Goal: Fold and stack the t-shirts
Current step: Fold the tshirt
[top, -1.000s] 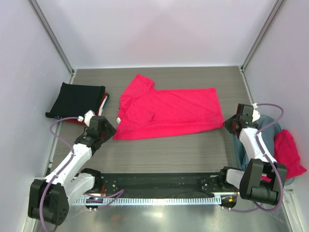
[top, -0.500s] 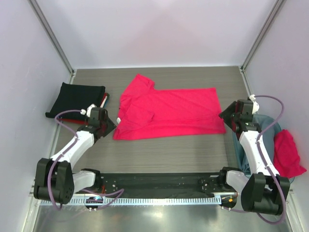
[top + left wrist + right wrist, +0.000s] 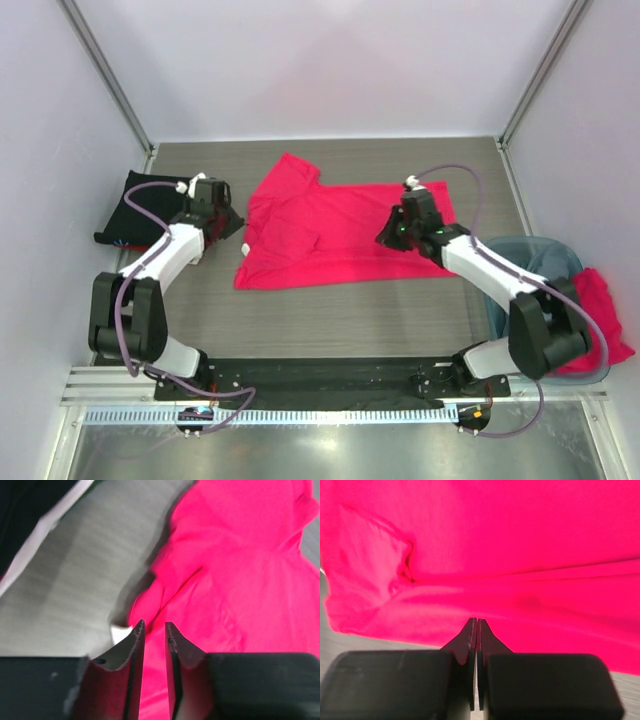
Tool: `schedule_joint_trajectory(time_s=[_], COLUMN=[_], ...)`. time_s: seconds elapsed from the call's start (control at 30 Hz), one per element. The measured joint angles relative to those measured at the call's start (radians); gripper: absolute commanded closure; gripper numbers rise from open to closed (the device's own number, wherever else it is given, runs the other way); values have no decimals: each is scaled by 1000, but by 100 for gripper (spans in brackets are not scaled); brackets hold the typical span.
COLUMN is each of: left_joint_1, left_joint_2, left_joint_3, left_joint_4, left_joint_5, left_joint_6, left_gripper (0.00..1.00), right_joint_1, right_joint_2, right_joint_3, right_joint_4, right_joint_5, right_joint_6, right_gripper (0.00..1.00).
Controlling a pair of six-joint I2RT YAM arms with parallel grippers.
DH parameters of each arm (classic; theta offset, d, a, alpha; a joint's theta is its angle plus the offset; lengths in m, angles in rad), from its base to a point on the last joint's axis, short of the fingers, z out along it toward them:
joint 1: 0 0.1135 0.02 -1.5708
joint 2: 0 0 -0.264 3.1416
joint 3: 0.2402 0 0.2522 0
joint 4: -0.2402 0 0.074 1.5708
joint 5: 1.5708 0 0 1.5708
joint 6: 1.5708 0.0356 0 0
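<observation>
A bright pinkish-red t-shirt (image 3: pixel 345 232) lies spread on the table, partly folded, sleeves to the left. My left gripper (image 3: pixel 232 222) hovers at its left edge; in the left wrist view (image 3: pixel 152 625) the jaws stand a narrow gap apart with nothing between them, over the shirt (image 3: pixel 235 570), and a small white patch (image 3: pixel 119 633) sits by the left finger. My right gripper (image 3: pixel 388 237) is over the shirt's right half; in the right wrist view (image 3: pixel 474 621) it is shut and empty above the cloth (image 3: pixel 485 545). A folded black shirt (image 3: pixel 155 205) lies at the far left.
A grey-blue bin (image 3: pixel 545 250) stands at the right edge with a red cloth (image 3: pixel 600 310) hanging over its rim. The black stack's corner (image 3: pixel 20 510) lies close to the left gripper. Walls enclose the table on three sides.
The right arm has swung left from beside the bin to over the shirt's right half. The left gripper has moved farther back to the shirt's left edge beside the black stack.
</observation>
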Motion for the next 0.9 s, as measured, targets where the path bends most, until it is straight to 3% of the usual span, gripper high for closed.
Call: schedule_joint_trajectory(time_s=[0.27, 0.6, 0.9], left_joint_1=[0, -1, -67], left_joint_2=[176, 387, 462], left_joint_3=[157, 278, 375], left_joint_4=[-17, -31, -42], left_joint_5=[-31, -33, -80], left_joint_6=[34, 43, 51], left_gripper=[86, 95, 95], right_joint_1=[97, 119, 123], right_joint_2=[151, 182, 207], right_joint_3=[15, -37, -63], right_joint_4=[21, 61, 104], right_joint_5=[11, 75, 80], right_joint_6=[-34, -88, -95], right_gripper=[99, 99, 99])
